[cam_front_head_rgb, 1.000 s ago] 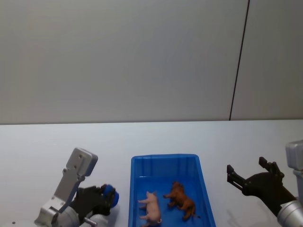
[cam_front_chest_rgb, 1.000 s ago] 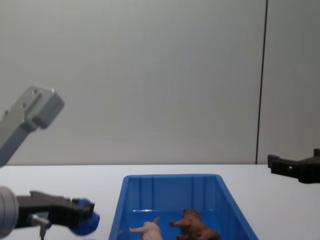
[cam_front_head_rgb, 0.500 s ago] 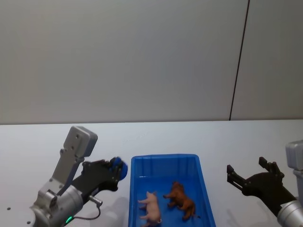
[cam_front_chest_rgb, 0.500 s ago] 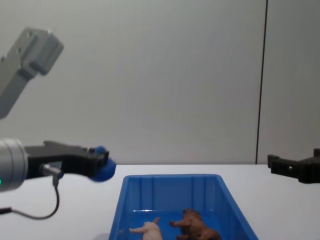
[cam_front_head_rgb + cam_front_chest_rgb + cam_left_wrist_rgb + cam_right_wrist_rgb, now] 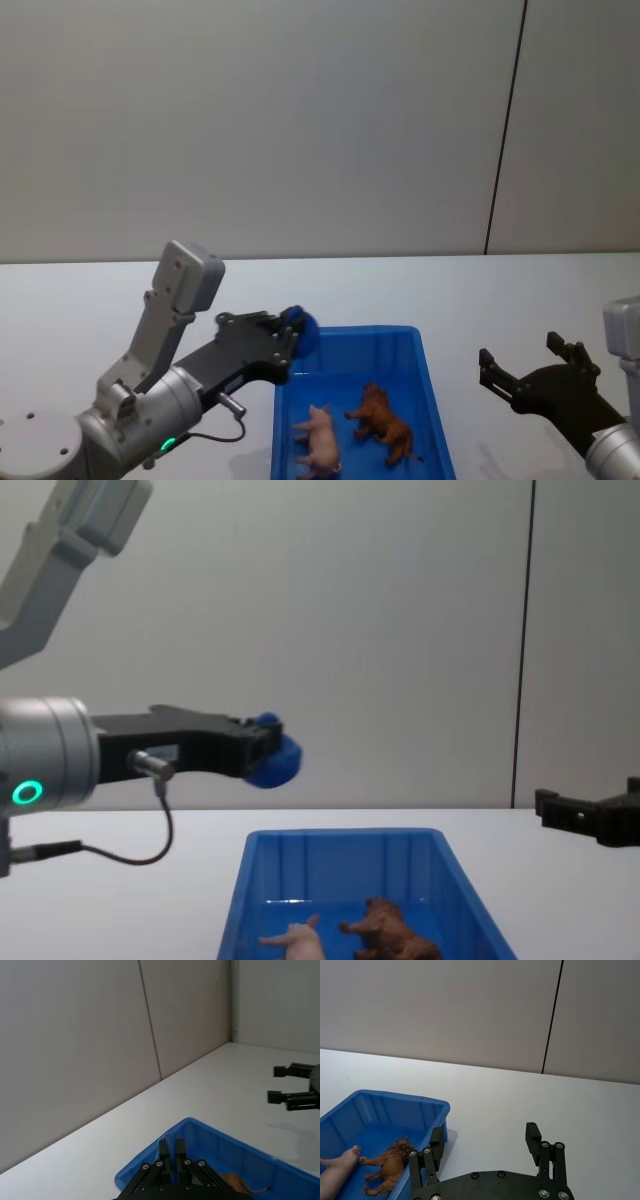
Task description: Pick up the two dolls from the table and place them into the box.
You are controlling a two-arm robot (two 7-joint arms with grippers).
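the left gripper (image 5: 290, 338) was up by the far-left corner of the box (image 5: 431, 400), clamped tight on a small blue figure (image 5: 270, 761). from the chest view it hung well above the rim, high enough to clear the wall, which looked like the reason for carrying it at that height. in the left wrist view the fingers (image 5: 170, 1152) were pressed close together with just a sliver of blue between them, and the blue bin sat right beneath.

and inside the box, both dolls were already home: the pink pig (image 5: 319, 434) lay toward the left side of the floor, the brown shaggy one (image 5: 381, 421) stood just beside it on the right, the two close but not clearly touching. the right wrist view caught them as well, pig (image 5: 335, 1168) and brown animal (image 5: 389, 1164) at the near end of the bin.

the right gripper (image 5: 525, 377) was parked out to the right of the box, low over the table (image 5: 80, 300), fingers spread apart and holding nothing. judging by that, the task's own two pieces were done, and the blue figure looked like an extra on its way in.
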